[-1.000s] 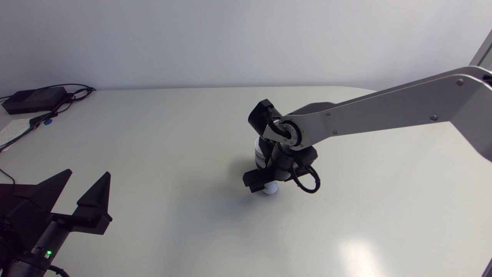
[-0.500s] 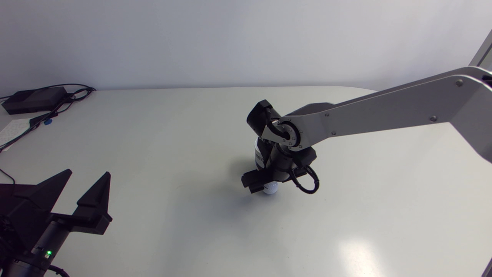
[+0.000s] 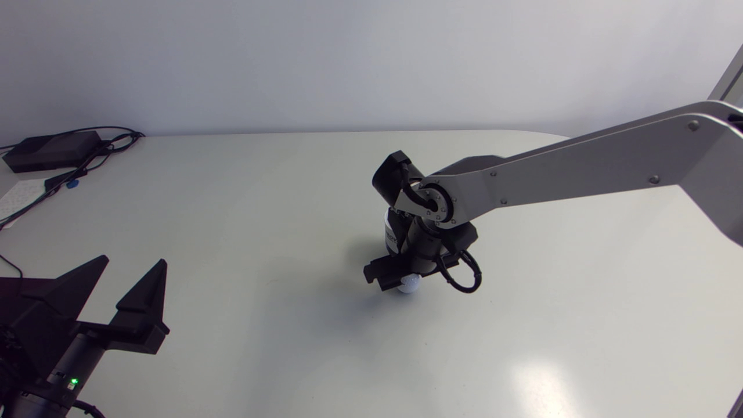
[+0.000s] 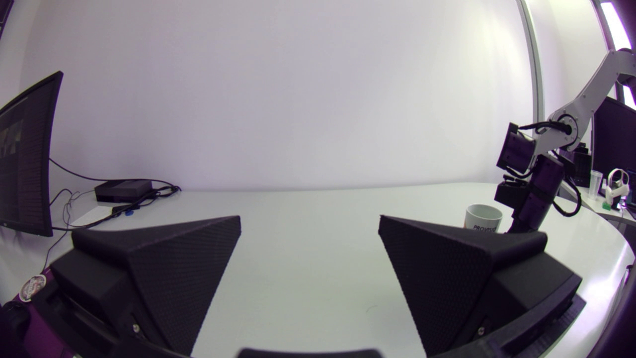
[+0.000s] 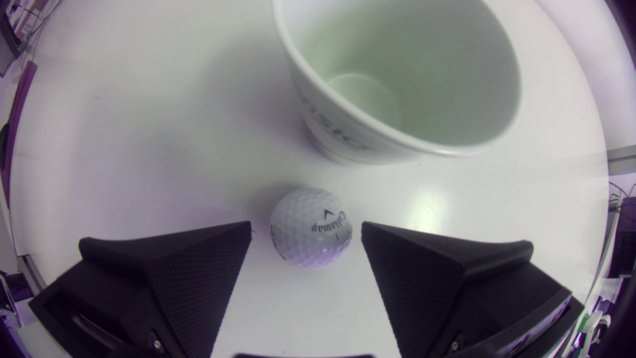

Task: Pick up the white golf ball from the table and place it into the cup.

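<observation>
The white golf ball (image 5: 311, 227) lies on the table between the fingers of my right gripper (image 5: 305, 227). A thin gap shows on each side of the ball, so the gripper is open and not gripping. The white cup (image 5: 343, 132) stands upright and empty just ahead of the ball. In the head view the ball (image 3: 410, 283) peeks out under the downward-pointing right wrist, and only a sliver of the cup (image 3: 392, 232) shows behind it. My left gripper (image 3: 133, 261) rests open at the near left, far from both, and the cup (image 4: 483, 219) shows ahead of it in the left wrist view.
A black box with cables (image 3: 52, 150) and a paper sheet (image 3: 20, 194) lie at the far left corner of the table (image 3: 261, 203).
The right gripper's fingers have drawn in around the ball, and its wrist has shifted slightly left and down. The ball, cup and left arm have not moved.
</observation>
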